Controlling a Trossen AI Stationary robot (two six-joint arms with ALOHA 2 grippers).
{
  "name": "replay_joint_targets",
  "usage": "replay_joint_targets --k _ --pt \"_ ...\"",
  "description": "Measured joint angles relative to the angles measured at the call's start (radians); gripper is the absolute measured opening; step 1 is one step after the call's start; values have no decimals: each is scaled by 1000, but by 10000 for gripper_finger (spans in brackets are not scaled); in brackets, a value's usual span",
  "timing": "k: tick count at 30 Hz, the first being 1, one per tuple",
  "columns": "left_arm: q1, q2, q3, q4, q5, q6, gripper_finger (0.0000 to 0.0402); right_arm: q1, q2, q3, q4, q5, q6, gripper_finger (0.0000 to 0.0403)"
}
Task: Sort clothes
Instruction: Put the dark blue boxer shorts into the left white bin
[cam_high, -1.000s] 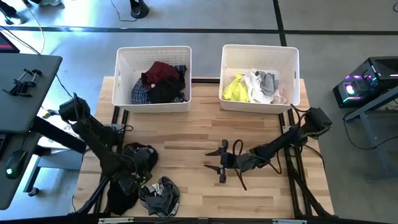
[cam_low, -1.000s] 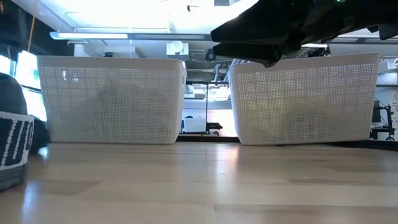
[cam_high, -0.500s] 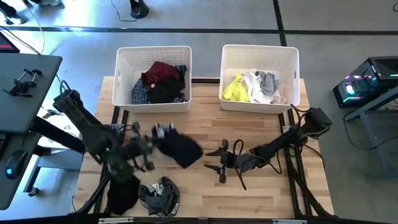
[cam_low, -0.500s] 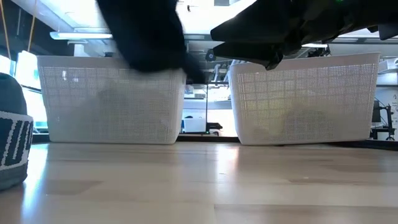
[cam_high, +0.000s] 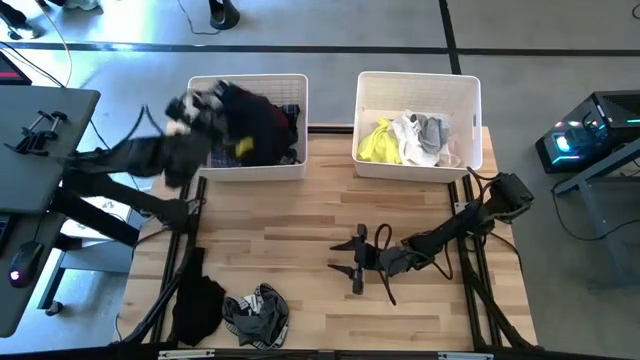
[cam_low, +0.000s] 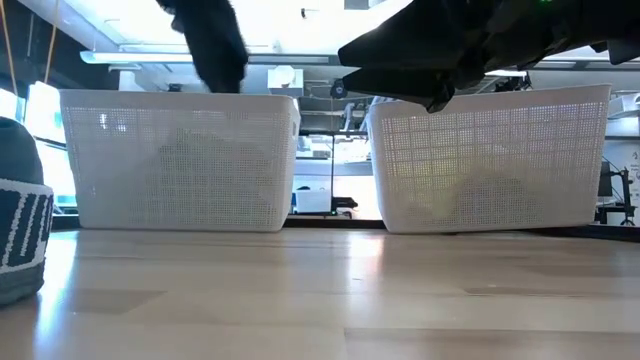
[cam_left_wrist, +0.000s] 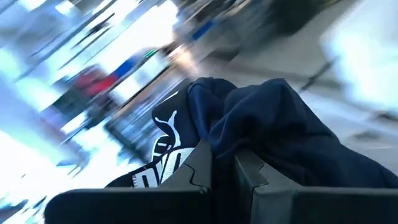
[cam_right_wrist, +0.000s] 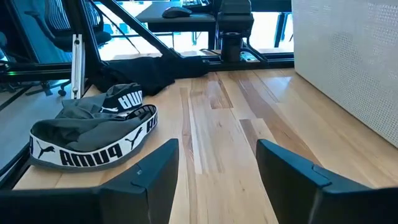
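Dark navy garment (cam_high: 250, 115) hangs pinched in the left gripper (cam_high: 205, 105) over the left bin (cam_high: 245, 170) at eleven o'clock in the high view; the right gripper (cam_high: 357, 262) rests spread mid-table. Right wrist view: a grey garment (cam_right_wrist: 93, 134) and a black garment (cam_right_wrist: 140, 71) are left, so sorting seems mostly done.

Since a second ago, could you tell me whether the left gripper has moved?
Yes. The left gripper, shut on a dark garment, swung from the table's near-left edge to above the left bin.
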Motion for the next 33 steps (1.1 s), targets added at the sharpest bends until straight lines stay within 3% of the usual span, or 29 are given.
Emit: replay_joint_targets --k 3,7,12,17,24,28,33 --pt "208 3 0 30 101 69 9 -2 0 0 0 0 -2 204" --pt "446 40 -6 44 412 41 10 -14 0 0 0 0 -1 204" --pt "617 130 -59 42 665 -56 30 -21 0 0 0 1 21 204" --pt "694 252 -112 44 855 -105 95 -20 0 0 0 0 25 204" --pt "736 403 -126 60 1001 -167 192 -20 0 0 0 0 23 204" --pt "730 394 -120 71 1015 -167 212 -19 0 0 -1 0 25 204" --pt "685 311 -45 -4 1015 -160 210 -19 1 0 -2 0 25 204"
